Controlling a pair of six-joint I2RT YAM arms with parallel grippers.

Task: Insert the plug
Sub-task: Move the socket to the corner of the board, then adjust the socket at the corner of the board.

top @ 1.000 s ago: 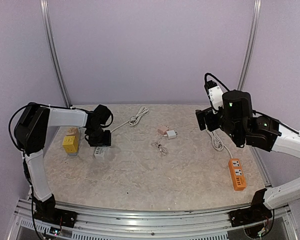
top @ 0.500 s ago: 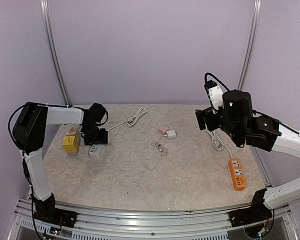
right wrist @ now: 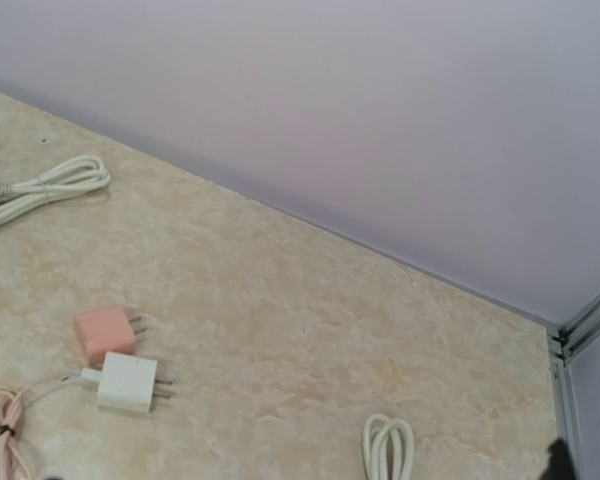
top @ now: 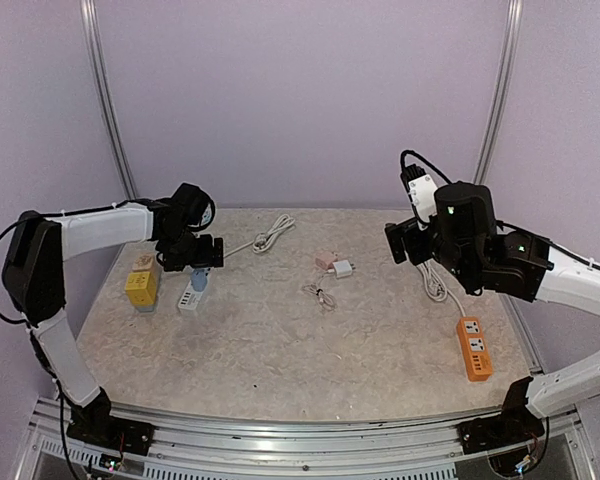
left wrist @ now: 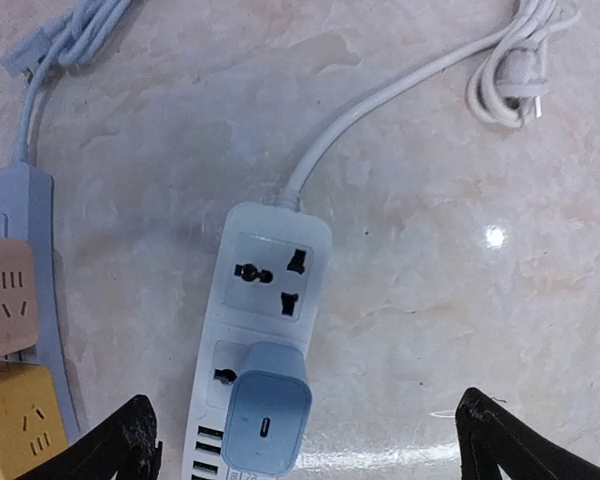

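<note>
Blue-grey plug point(left wrist: 267, 420) seated in the white power strip point(left wrist: 270, 270), left claw point(top: 202, 265) spread wide just above it, gripping nothing
Left of that strip stand a yellow cube adapter point(top: 140, 288) and a grey-blue strip point(left wrist: 25, 260); its cord runs back to a white coil point(top: 275, 232); right of it lie a pink charger point(top: 325, 261), a white charger point(top: 343, 269) and a pink cable point(top: 320, 295), then the right claw point(top: 400, 243), wide and empty, near a second white coil point(top: 435, 283), an orange strip point(top: 473, 348) farthest right; beige marbled bench point(top: 280, 350), lilac walls point(top: 300, 100), metal rails point(top: 105, 100)
</note>
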